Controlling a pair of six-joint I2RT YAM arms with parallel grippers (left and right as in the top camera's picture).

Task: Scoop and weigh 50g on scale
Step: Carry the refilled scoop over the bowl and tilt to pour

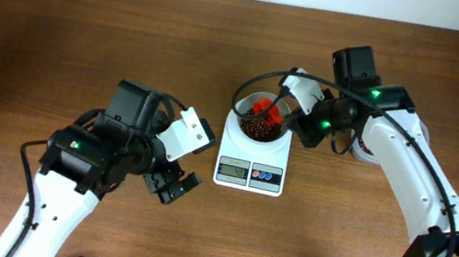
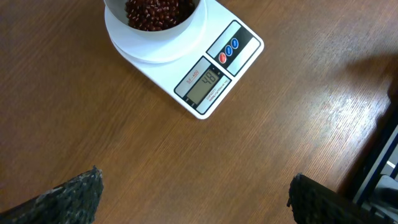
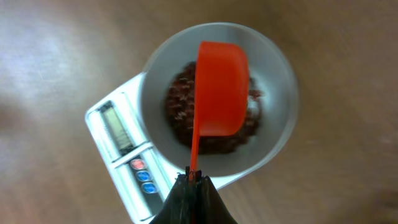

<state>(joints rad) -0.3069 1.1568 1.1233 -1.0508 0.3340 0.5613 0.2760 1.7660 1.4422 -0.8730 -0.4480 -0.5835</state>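
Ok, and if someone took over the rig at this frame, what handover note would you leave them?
Left gripper: jaws open, empty, apart from the scale.
Right gripper: jaws shut on the handle of the red scoop, which is over the bowl.
Done: beans are in the bowl; the display seems to read 48.
Left: probably add a few more beans to reach 50, then take the scoop away.

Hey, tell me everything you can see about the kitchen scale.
The scale is a small white plastic slab lying flat on the wooden table. Its front carries a grey display that seems to read 48, beside one red and two blue buttons. A white bowl of dark beans sits on top.
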